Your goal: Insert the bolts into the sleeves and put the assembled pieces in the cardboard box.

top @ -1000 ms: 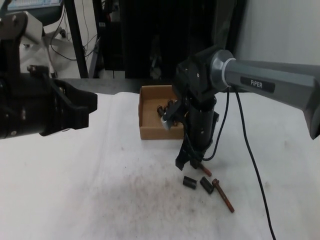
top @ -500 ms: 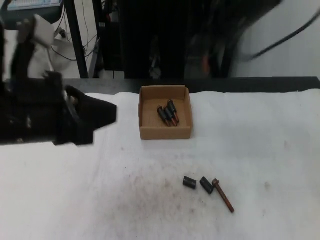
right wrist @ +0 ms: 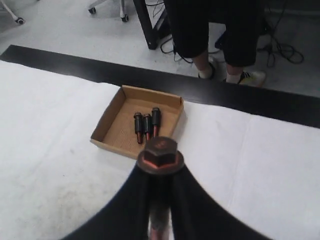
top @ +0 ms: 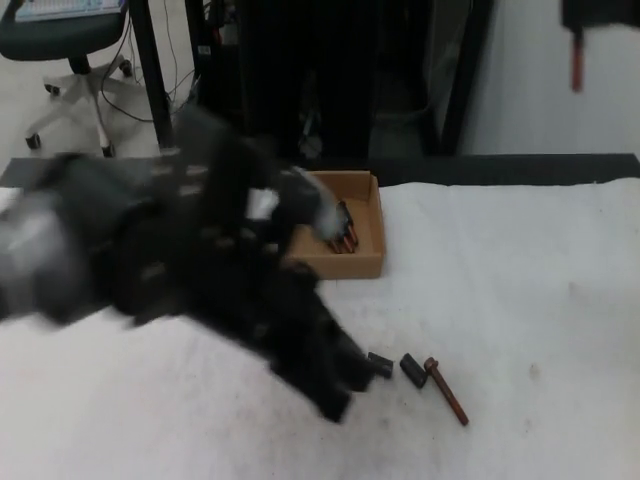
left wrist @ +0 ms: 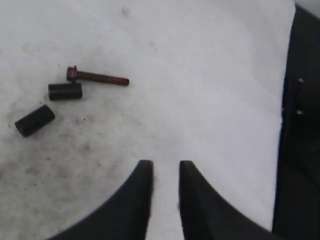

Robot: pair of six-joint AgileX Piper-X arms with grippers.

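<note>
The bench [left wrist: 200, 60] is covered with a white cloth, marked with dark smudges around the loose parts. Two short black sleeves [left wrist: 65, 91] are seen lying on their sides on the cloth, a little apart from each other and both empty. A loose bolt [left wrist: 97, 78], rust-red with a darker head, is laid just beside one sleeve and nearly parallel to it, with its head next to that sleeve's end.

The left claw [left wrist: 165, 167] is held over bare cloth, off to one side of these parts. Its two fingers are kept apart by a narrow gap, and nothing is held between them. In the high view the left arm is smeared across the near-left part of the bench, so that the near-left corner of the cardboard box [right wrist: 120, 131] is covered by it.

The box is placed at the far edge of the cloth, open at the top. Three assembled pieces [right wrist: 145, 126] are laid side by side inside it, against one wall.

The right claw [right wrist: 161, 176] is clamped on a held bolt [right wrist: 160, 154], which is gripped by its shank with the six-sided head standing clear of the fingertips. In the high view this claw is seen raised well above the far right of the bench, with the bolt hanging from it.
</note>
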